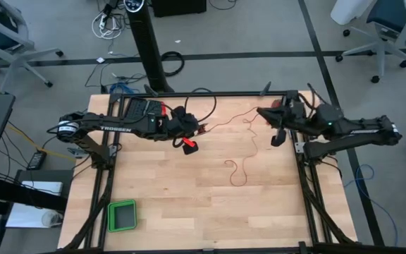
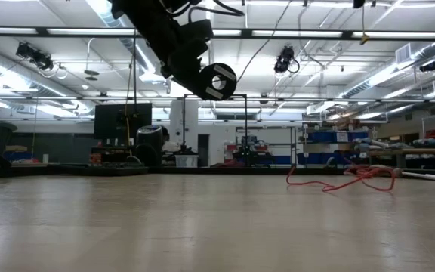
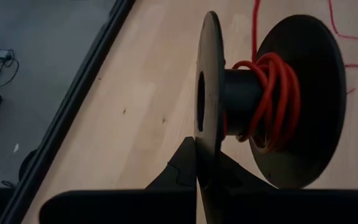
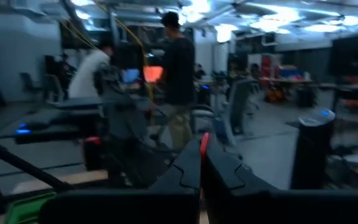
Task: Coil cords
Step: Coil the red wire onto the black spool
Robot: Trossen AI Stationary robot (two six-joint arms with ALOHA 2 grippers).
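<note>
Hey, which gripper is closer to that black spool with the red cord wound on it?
Left. The left gripper is shut on the rim of the spool, holding it above the table. The right gripper is across the table near the far right corner, with the red cord running toward it.

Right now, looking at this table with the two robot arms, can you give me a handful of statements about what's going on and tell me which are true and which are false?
1. The left gripper is shut on a black spool. True.
2. Red cord is already wound on the spool's core. True.
3. All of the cord is on the spool. False: a loose strand lies on the wooden table.
4. The right gripper has its fingers spread wide. False: they are shut together, with something red between the tips.
5. A green tray sits at the table's middle. False: it is at a corner on the left arm's side.
</note>
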